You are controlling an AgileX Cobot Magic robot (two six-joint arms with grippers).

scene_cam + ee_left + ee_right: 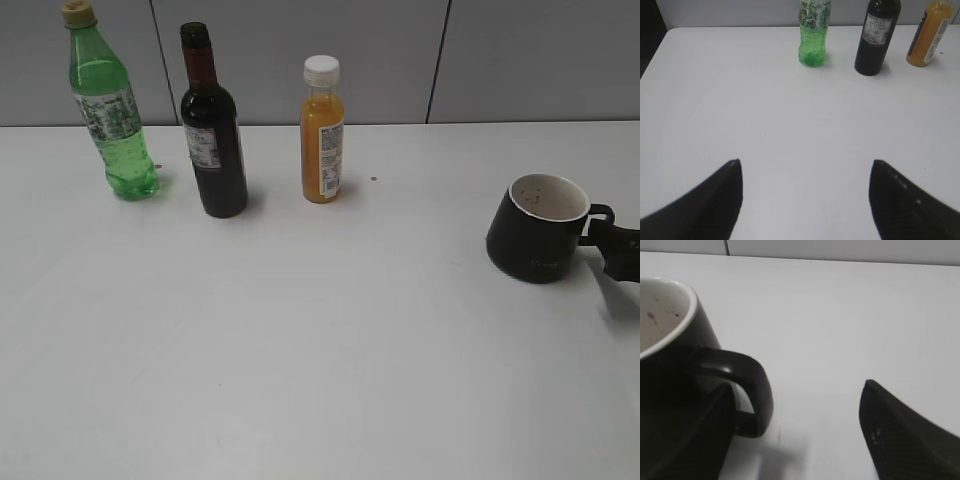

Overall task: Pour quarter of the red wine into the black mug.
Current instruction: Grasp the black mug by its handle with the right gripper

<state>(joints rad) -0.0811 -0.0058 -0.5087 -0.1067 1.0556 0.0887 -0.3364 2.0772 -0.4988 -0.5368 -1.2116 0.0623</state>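
The red wine (212, 125) stands upright in the upper left of the exterior view, between a green bottle (108, 105) on its left and an orange juice bottle (323, 130) on its right, all three in a row near the back of the white counter (320, 350). The black mug (538, 227) sits at the right edge of that view, well apart from the bottles, its handle pointing right.

The right tool (800, 425) is spread wide and released; in its wrist view the mug handle lies in the gap, close by the left finger, not gripped. The left tool (805, 200) hangs open over bare counter at the bottom of its frame, with the wine bottle (876, 35) far off at the upper right.

This looks like the approach step: nothing is held and nothing poured. Next, the right tool would likely need to close on the handle to steady the mug, while the left reaches forward to the wine bottle's body.
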